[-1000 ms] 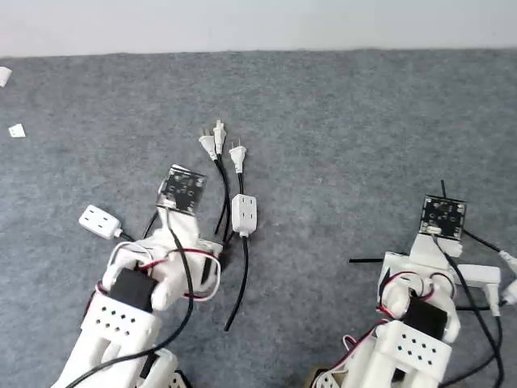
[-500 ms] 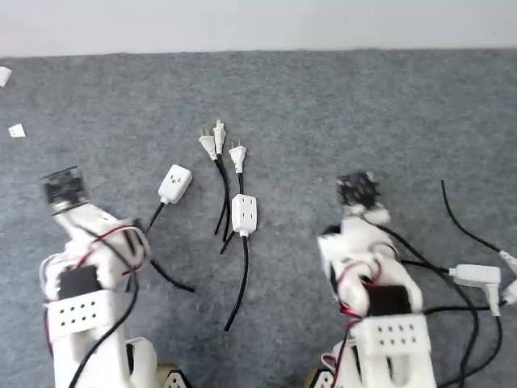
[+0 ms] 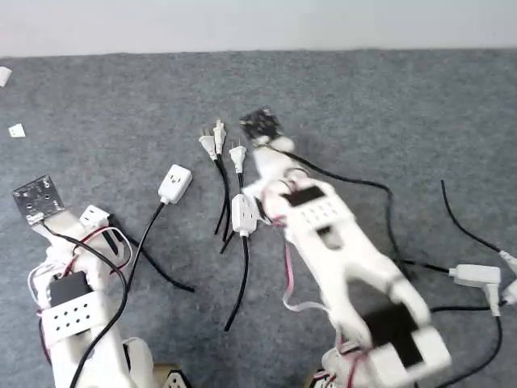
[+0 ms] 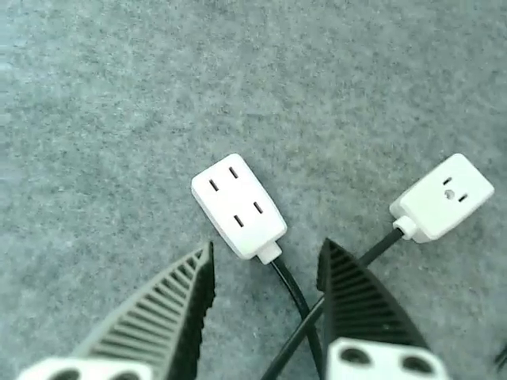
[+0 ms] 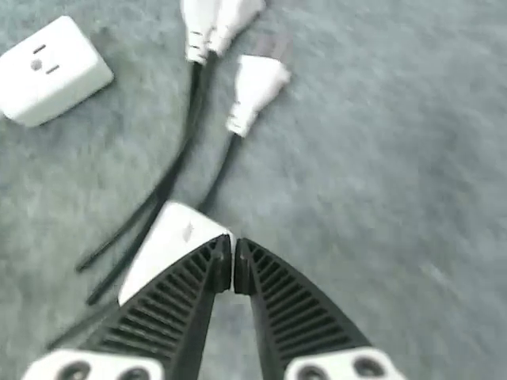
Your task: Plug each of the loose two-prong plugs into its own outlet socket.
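Note:
Three white two-prong plugs [image 3: 219, 142] on black cords lie together at the middle back of the grey carpet. A white socket block [image 3: 244, 214] lies just in front of them. My right gripper [image 5: 232, 255] is shut and holds nothing, its tips beside that block [image 5: 170, 245], with one plug [image 5: 257, 83] beyond. A second socket [image 3: 174, 183] lies to the left. A third socket [image 4: 238, 206] lies at the far left, just ahead of my open left gripper [image 4: 266, 247], whose fingers straddle its black cord.
The right arm [image 3: 339, 250] stretches across the middle of the carpet. More white plug pieces [image 3: 475, 275] with black cords lie at the right edge. Two small white scraps [image 3: 16, 130] rest at the far left back. A pale wall borders the carpet's back.
The left arm swung left off the centre, uncovering the second socket, and now sits over the far-left socket. The right arm swept from the right side to the middle socket block.

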{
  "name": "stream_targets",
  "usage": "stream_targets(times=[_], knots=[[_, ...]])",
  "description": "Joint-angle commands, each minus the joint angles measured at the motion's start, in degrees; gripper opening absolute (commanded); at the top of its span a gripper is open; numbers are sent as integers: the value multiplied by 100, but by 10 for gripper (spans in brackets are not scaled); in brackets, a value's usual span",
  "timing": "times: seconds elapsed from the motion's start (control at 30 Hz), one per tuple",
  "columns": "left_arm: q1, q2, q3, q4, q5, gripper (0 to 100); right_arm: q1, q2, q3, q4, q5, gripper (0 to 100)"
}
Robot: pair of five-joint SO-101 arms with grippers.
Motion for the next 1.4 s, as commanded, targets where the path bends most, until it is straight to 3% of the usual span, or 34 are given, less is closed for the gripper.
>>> stream_targets(times=[0.0, 0.3, 0.7, 0.83, 1.37], knots=[[-62, 0, -75, -158, 26, 200, -57, 787, -1275, -136, -316, 9], [-62, 0, -66, -158, 26, 200, -57, 2668, -3323, 585, -527, 9], [-35, 0, 4, -185, 9, 202, -75, 4505, -6127, 2343, -492, 11], [-35, 0, 4, -185, -123, 202, -75, 4989, -6980, 2993, -492, 106], [-35, 0, 13, -185, -132, 202, -48, 5446, -8580, 4409, -510, 98]])
